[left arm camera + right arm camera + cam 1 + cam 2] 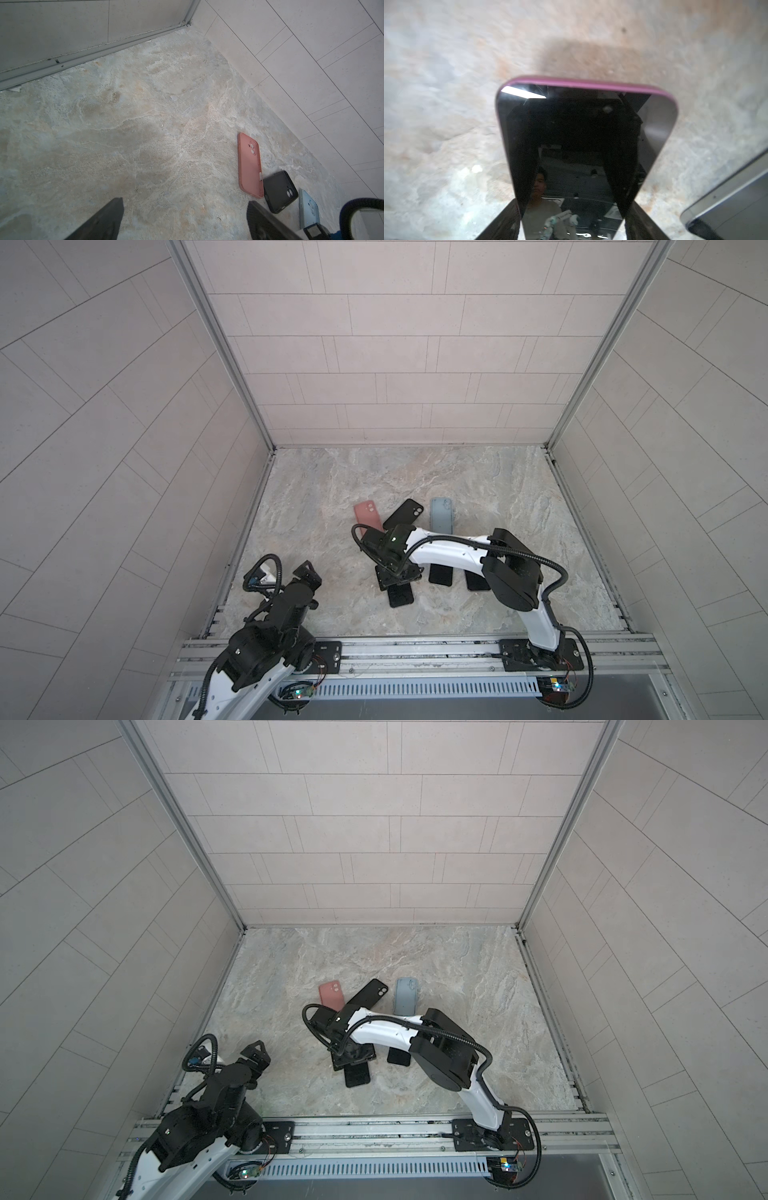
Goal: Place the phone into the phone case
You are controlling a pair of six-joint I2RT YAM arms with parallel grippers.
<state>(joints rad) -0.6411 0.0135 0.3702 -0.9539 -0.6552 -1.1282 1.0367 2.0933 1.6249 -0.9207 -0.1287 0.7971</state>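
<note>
**Clerk:** Near the middle of the marbled grey-and-tan tabletop (332, 481): item one, flat black-glass phone with magenta-pink edge (583, 135), screen up. Position confirmed?

**Checker:** Confirmed in both top views, near end poking out from under right gripper (397, 578). Fingers set one along each long edge of phone, close against it. Cannot tell whether clamped or merely flanking. Cannot tell either whether phone flat on surface or slightly raised.

**Clerk:** Item two, left gripper (184, 201)?

**Checker:** Parked at near left, well apart from all stock. Fingers spread wide, nothing between.

**Clerk:** Cases, far row?

**Checker:** Three, listed left to right. Salmon-pink soft case (368, 516). Matt black case (405, 512), lying askew, corner against the pink one. Pale blue case (441, 516), standing apart. No phone seen going into any of them.

**Clerk:** Other stock?

**Checker:** Two more in near row, right of item one. Middle dark slab phone (440, 574), just beside. Right-hand dark slab phone (476, 581), partly hidden under right arm.

**Clerk:** Progress entry?

**Checker:** Early stage. Done: right gripper placed over phone. Left to do: firm hold, lift, carry to far row, seating in a case. Probably the pink one by colour match, judgement only. Pressing corners home likely a job for both grippers.
</note>
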